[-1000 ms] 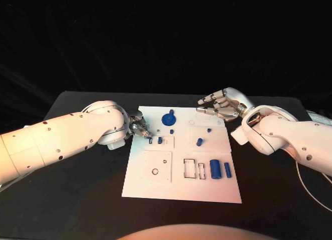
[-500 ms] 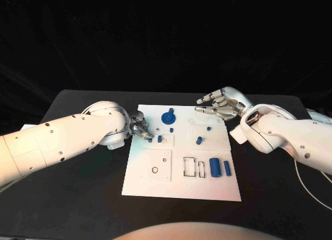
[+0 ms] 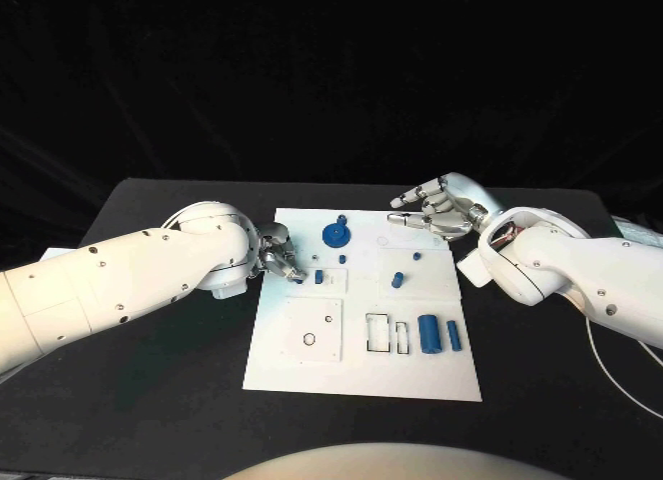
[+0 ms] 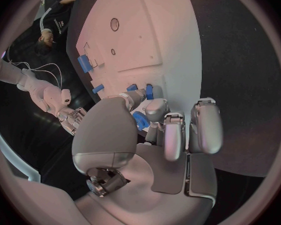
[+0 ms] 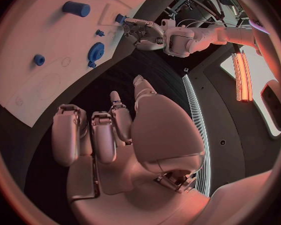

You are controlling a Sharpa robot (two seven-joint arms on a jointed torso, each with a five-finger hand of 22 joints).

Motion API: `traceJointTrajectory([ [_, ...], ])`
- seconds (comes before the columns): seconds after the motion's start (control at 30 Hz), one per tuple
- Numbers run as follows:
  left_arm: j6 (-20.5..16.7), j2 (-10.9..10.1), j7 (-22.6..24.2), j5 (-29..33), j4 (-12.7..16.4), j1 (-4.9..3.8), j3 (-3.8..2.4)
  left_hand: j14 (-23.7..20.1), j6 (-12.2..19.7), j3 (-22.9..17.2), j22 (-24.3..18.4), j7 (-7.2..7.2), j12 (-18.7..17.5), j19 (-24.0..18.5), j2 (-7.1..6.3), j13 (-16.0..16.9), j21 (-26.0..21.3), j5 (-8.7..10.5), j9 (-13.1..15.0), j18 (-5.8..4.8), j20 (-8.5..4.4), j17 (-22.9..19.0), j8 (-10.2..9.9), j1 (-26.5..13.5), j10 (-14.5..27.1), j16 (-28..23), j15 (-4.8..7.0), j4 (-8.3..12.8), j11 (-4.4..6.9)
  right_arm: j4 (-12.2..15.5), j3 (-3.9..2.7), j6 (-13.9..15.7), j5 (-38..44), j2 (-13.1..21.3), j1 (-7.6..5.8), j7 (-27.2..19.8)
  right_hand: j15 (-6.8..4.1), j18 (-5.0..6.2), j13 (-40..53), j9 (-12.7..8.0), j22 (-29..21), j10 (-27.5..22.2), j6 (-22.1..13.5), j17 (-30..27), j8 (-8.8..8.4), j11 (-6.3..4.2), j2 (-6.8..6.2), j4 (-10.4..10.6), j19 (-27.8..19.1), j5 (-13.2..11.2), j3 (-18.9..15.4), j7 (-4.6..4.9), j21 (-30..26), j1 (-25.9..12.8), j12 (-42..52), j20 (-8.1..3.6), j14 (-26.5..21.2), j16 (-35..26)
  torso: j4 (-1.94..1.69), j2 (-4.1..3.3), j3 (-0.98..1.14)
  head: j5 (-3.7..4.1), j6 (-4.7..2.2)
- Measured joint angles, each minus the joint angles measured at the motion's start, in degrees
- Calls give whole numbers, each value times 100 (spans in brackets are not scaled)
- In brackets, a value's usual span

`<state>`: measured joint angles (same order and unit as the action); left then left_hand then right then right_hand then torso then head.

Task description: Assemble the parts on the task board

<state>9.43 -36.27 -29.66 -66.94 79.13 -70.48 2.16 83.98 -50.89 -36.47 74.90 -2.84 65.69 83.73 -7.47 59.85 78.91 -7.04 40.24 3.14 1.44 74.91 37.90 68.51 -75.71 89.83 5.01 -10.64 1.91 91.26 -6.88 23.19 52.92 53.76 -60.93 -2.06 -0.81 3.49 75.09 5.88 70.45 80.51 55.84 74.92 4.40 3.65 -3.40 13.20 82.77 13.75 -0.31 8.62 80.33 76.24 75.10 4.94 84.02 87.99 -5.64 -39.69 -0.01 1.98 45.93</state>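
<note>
Your left hand [image 3: 278,259] pinches a small blue part [image 4: 140,120] at the task board's [image 3: 363,375] nine-o'clock edge; seating it looks like the current step. Lower it squarely. Your right hand [image 3: 441,210] hovers empty, fingers apart, at one o'clock.

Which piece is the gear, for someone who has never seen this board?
Start at the white task board in the middle of the black table. Go to its far edge, between the left hand and right hand. The gear is the round blue piece there with a toothed rim, wider and flatter than the small pegs and the long cylinder nearer the robot.
</note>
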Motion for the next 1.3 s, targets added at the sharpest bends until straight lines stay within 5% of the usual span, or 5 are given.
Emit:
traceJointTrajectory([
  [0.67, 64, 67, -19, -7, -61, -9, -11, 0, -52, 0, 0, 29, 38, 0, -4, -15, 0, 23, -27, 0, 0, 0, -1, -32, -3, 0, 0, 1, 3, -9, 0, -6, 1, -13, 6, -4, 0, 0, -4, 4, -17, 0, 0, -1, 0, 0, 24, 0, 0, 22, 0, 0, 0, -24, 0, 0, 0, 0, -25, -7, -2, 23, -2],
  [1.0, 238, 227, -180, 166, -265, -50, -36, 0, -183, -372, 0, 62, -25, 0, 101, -82, 0, 46, -162, 0, 0, 4, -141, -601, -15, 0, 0, 292, -6, -9, 0, -9, 1, -25, 8, -4, 0, 0, -4, 3, -16, 0, 0, -1, 0, 0, 23, 0, 0, 21, 0, 0, 0, -24, 0, 0, 0, 0, -30, -15, 1, 24, -12],
  [1.3, 295, 286, -342, 219, -307, -65, -47, 0, -265, -288, 0, 103, 19, 0, 68, -16, 0, 47, -223, 0, 0, 3, -172, -767, -30, 0, 0, 263, 10, -7, 1, -12, 1, -19, 9, -4, 0, 0, -3, 3, -16, 0, 0, -1, 0, 0, 23, 0, 0, 21, 0, 0, 0, -23, 0, 0, 0, 0, -40, -15, 2, 46, -8],
])
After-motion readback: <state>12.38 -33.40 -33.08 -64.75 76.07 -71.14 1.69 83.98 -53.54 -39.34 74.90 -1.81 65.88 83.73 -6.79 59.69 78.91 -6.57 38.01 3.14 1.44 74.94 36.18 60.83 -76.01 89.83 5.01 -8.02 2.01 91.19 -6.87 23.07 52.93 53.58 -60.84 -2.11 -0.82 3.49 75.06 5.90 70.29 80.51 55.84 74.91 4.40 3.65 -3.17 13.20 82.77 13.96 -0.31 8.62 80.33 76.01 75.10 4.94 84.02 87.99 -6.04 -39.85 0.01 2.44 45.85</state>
